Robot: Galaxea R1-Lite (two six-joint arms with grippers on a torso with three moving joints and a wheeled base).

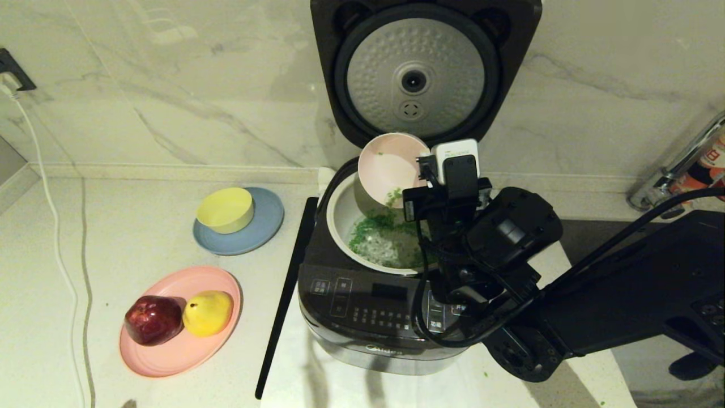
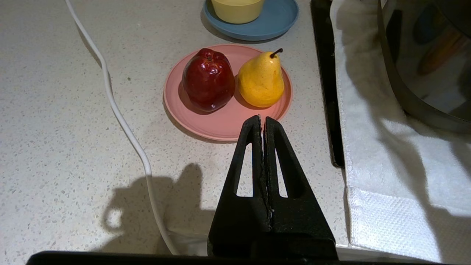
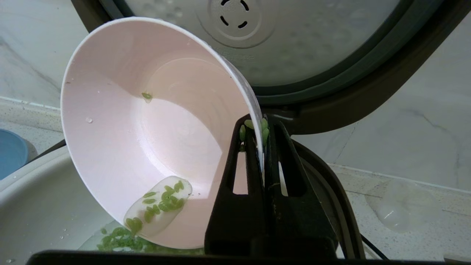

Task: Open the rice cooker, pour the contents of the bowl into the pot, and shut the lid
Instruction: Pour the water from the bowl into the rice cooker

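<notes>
So the bowl (image 3: 147, 147) is tipped way over above the pot (image 1: 345, 221), mouth facing down and toward the front of the rice cooker (image 1: 362, 306), and most of the contents (image 1: 376, 226) are already sitting in the pot as a green heap in a bit of water. A small puddle with some green bits clings near the bowl's lower lip, one stray bit is stuck higher up the wall, and a few more are wedged right at the grip. The right hand (image 3: 262, 136) is clamped on the bowl's rim, one finger inside and one outside, with the thin wall squeezed between them. My guess is the bowl is light, stiff plastic, so weight's no issue, but it's wet and smooth, so that rim pinch could slip if it gets shaken hard to knock the last bits loose. The rim is really the only sensible place to hold something this shallow anyway. The lid (image 1: 419, 73) stands fully up behind the bowl, dimpled silver plate facing out, so closing it is yet to come. The left hand (image 2: 262, 121) is closed on nothing, parked over the table (image 2: 73, 110) near the pink plate (image 2: 220, 127) with the red apple (image 2: 208, 79) and yellow pear (image 2: 261, 79); the yellow bowl (image 1: 225, 209) sits on the blue plate (image 1: 266, 224) further back.
</notes>
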